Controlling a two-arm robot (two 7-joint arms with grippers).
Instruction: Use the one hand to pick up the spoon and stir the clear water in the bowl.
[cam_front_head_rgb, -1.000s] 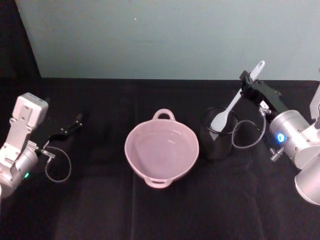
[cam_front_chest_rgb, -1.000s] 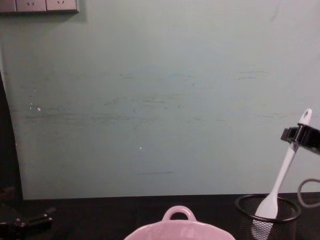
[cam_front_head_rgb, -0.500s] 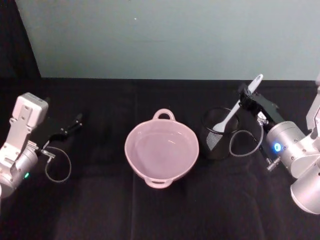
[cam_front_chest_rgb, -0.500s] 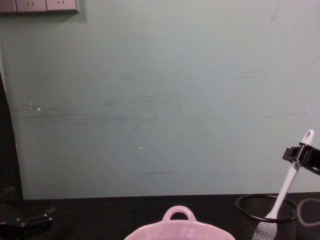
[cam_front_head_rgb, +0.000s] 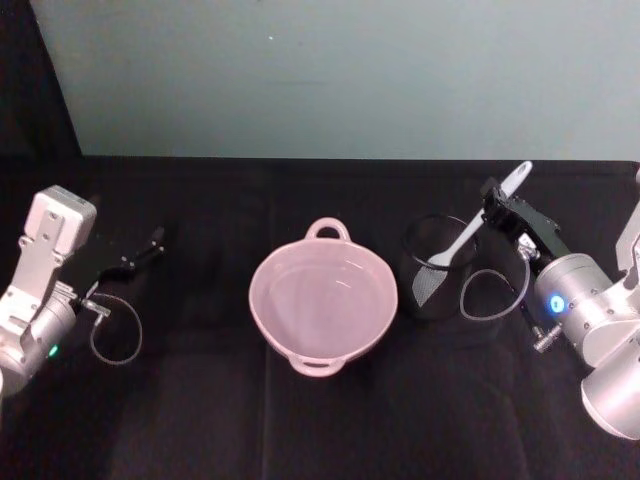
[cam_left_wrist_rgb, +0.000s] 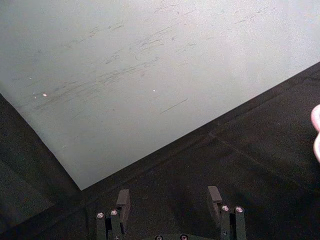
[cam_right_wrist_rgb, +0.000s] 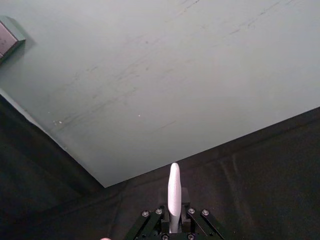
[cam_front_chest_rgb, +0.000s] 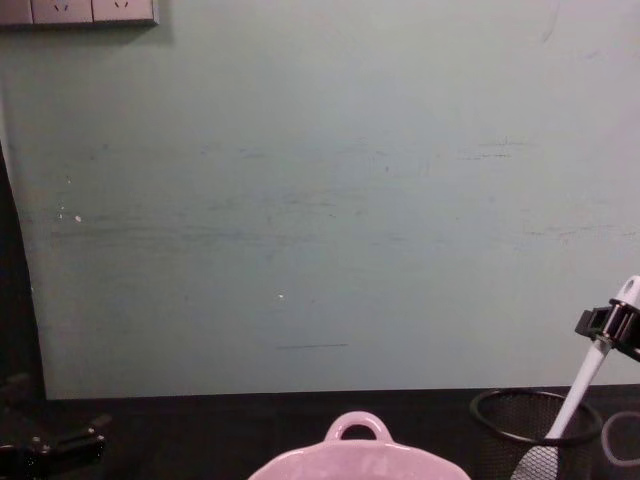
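**A:** Where's the right gripper (cam_front_head_rgb: 492, 196) now, and what is it doing?

**B:** It sits at the right of the counter (cam_front_head_rgb: 200, 420), above the far rim of the black mesh cup (cam_front_head_rgb: 436, 266). Its jaws are pinched on the handle of the spoon (cam_front_head_rgb: 468, 234), just below the end; in the right wrist view the white tip (cam_right_wrist_rgb: 173, 195) stands up between the closed jaws.

**A:** And the rest of the spoon?

**B:** It slants down and to the left from the grip, with the blade inside the mesh cup. In the chest view the handle (cam_front_chest_rgb: 590, 380) runs down past the cup's rim (cam_front_chest_rgb: 520, 400).

**A:** How do you expect it to handle?

**B:** Light, thin plastic, I'd say, and smooth. Held so near the end, the long handle gives the blade leverage, so it may twist in the jaws once it drags through water. A firm pinch should cost nothing; it doesn't look fragile.

**A:** The bowl?

**B:** The pink bowl (cam_front_head_rgb: 323, 300) stands just left of the cup, near it, loop handle towards the wall. It looks glossy and probably heavy enough to stay put, though a push on its wall could slide it.

**A:** The other arm?

**B:** The left gripper (cam_left_wrist_rgb: 170, 200) is parked far left, jaws spread, holding nothing.
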